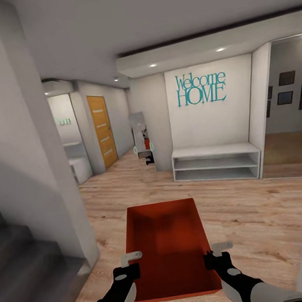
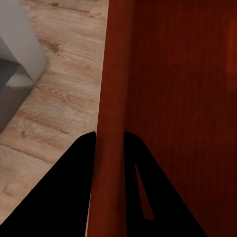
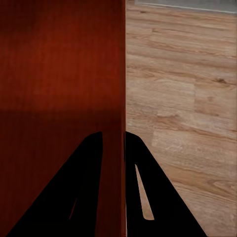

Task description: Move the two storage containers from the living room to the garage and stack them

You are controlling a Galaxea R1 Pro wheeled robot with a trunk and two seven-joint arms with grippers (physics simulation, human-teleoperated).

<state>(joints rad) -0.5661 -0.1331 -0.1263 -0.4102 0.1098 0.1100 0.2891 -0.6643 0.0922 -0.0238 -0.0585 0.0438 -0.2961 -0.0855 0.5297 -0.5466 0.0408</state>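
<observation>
An orange-red topless storage container (image 1: pixel 167 246) hangs in front of me above the light wood plank floor, held by both arms. My left gripper (image 1: pixel 129 272) is shut on its left side wall, seen close up as a ribbed red wall (image 2: pixel 111 123) between the two black fingers (image 2: pixel 64 197). My right gripper (image 1: pixel 213 261) is shut on the right side wall (image 3: pixel 116 98), which runs between its dark fingers (image 3: pixel 148 197). The bin looks empty inside.
A grey staircase (image 1: pixel 23 270) and a pale wall corner (image 1: pixel 65 195) stand close on my left. Ahead are a white bench shelf (image 1: pixel 217 162) under a "Welcome HOME" sign (image 1: pixel 201 87), an orange wooden door (image 1: pixel 102 129) down the hall, and an opening at right (image 1: pixel 293 147).
</observation>
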